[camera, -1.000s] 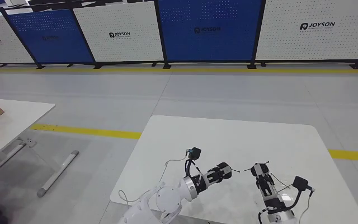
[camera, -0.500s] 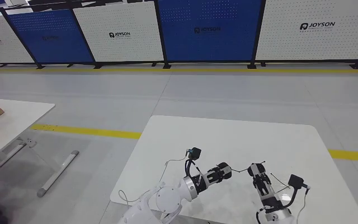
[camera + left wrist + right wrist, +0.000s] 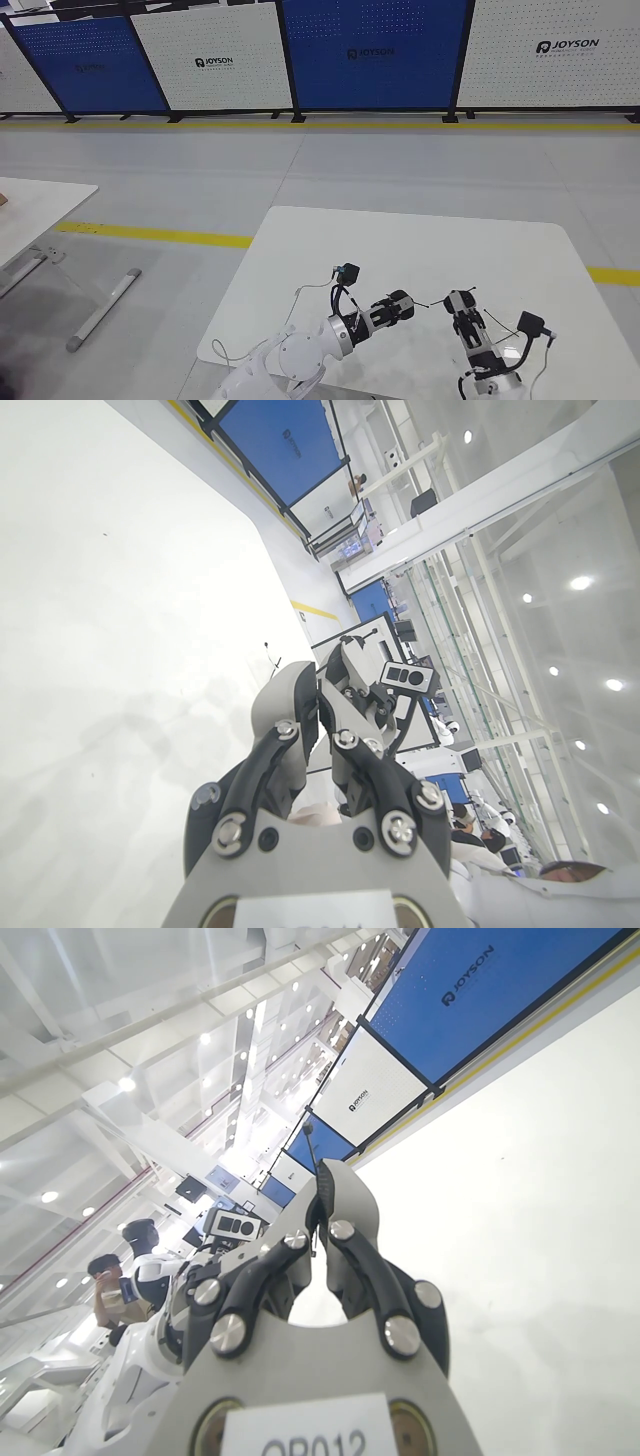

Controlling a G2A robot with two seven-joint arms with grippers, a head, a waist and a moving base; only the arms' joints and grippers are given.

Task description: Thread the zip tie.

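Left gripper, over the near part of the white table: fingers pressed together, with a thin black strand of the zip tie leaving their tips. Right gripper, near it: fingers likewise closed and clamping the zip tie, whose head end stands clear beyond the tips. Farthest back: blue and white partition panels.

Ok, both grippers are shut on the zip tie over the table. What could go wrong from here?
Slip: only a short, thin end of the zip tie sticks out of the shut right gripper, so it may twist or slide out when pushed.
Collision: the left gripper sits close to the right one above the table, so bringing the ends together could make them bump.
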